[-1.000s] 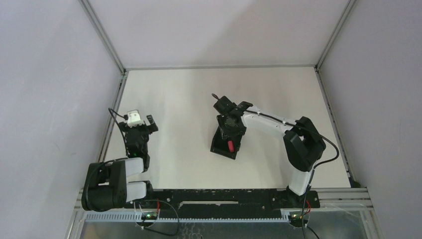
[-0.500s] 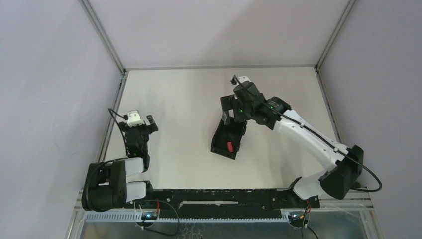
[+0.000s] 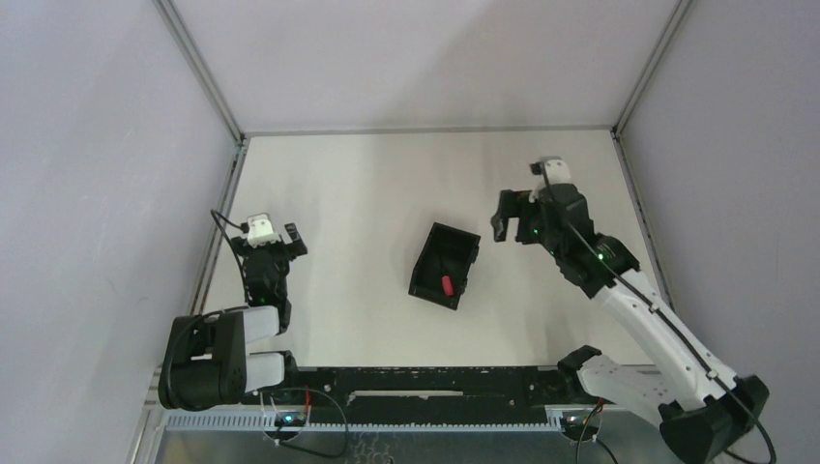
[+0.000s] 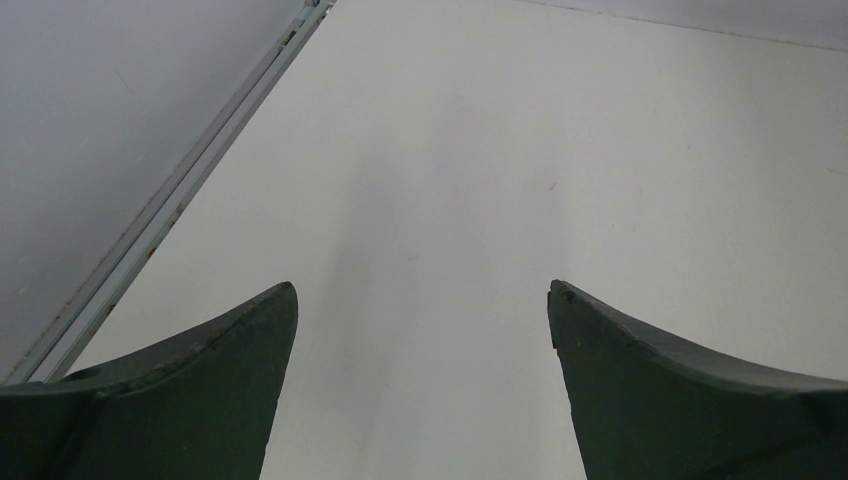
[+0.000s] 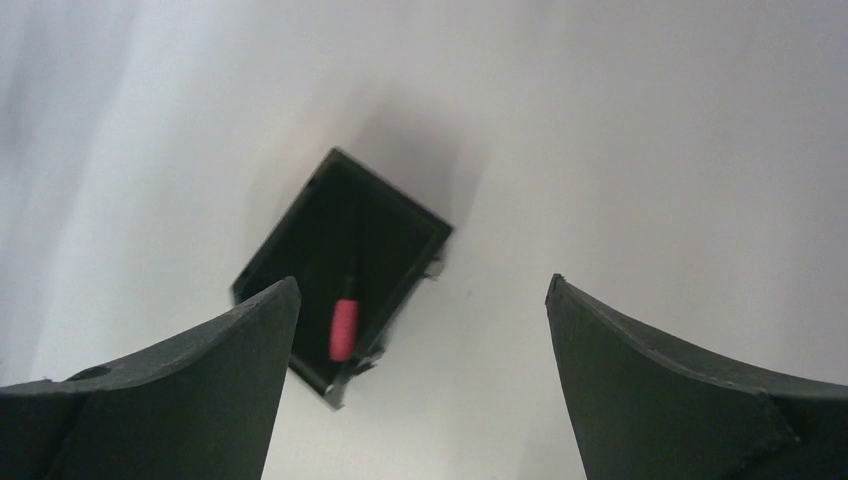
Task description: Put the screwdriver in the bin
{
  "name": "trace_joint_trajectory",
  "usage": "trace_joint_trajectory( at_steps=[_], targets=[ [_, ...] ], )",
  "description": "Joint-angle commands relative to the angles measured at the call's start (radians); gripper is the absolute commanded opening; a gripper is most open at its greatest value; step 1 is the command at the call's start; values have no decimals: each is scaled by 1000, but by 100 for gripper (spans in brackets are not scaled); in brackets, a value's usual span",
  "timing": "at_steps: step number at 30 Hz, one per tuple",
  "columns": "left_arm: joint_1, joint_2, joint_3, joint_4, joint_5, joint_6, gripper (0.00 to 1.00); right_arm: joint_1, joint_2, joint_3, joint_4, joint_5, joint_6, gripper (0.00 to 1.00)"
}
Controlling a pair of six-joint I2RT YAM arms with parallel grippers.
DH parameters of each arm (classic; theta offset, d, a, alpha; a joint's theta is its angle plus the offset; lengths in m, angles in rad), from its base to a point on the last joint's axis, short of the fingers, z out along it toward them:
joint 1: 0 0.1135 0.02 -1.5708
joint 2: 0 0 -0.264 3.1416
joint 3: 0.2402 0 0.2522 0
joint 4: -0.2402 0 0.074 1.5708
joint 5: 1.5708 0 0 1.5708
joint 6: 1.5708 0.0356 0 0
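The black bin [image 3: 431, 259] sits on the white table near the middle, and the screwdriver's red handle [image 3: 448, 284] lies inside it at the near end. The right wrist view shows the same bin [image 5: 300, 230] with the screwdriver [image 5: 342, 328] in it, its thin shaft dark against the bin floor. My right gripper [image 3: 522, 205] hangs open to the right of the bin, apart from it, with nothing between its fingers [image 5: 640, 380]. At the table's left side my left gripper [image 3: 274, 235] is open over bare table, its fingers [image 4: 200, 390] empty.
A metal rail [image 3: 215, 237] runs along the table's left edge close to the left gripper, and another [image 3: 643, 232] along the right edge. Grey walls close in the back and sides. The arm bases stand on the black bar [image 3: 425, 379] at the near edge.
The right gripper opened over the bin and left the screwdriver inside. It then swung away to the right, clear of the bin. The left arm has not moved.
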Motion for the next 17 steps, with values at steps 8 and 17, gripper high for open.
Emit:
trace_joint_trajectory(
  at_steps=[8,17],
  targets=[
    [-6,1,46,35,-2,18,100,-137,-278,-501,307,96,149,100],
    [-5,0,46,36,-3,18,100,-141,-310,-616,389,64,177,100]
  ],
)
